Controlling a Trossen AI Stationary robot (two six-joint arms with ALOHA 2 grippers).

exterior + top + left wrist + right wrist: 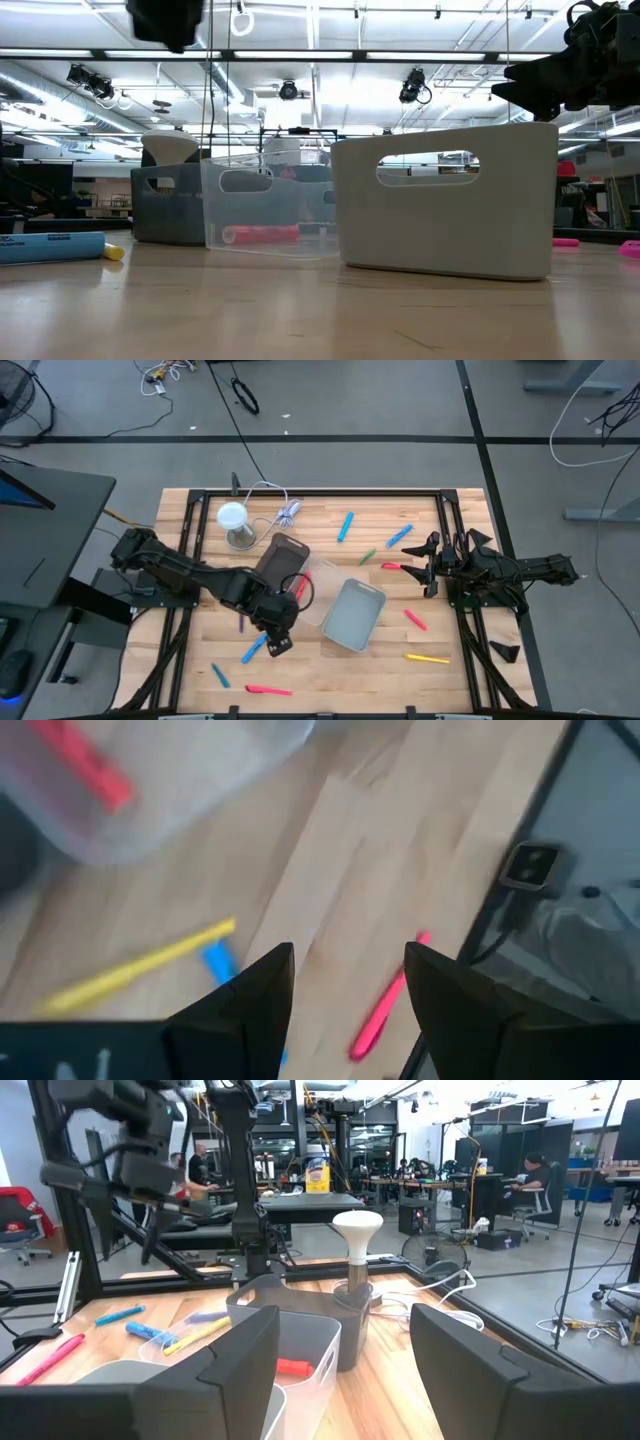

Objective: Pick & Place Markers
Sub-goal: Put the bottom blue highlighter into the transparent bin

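Three bins (353,615) sit mid-table: one dark, one clear holding a red marker (300,586), one pale grey. About a dozen more markers (345,526) lie scattered on the wood. The left gripper (277,640) hovers with fingers apart and empty; the right gripper (428,565) likewise, at the table's right.

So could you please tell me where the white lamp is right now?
In the high view the white lamp stands at the table's far left, beside the dark bin.
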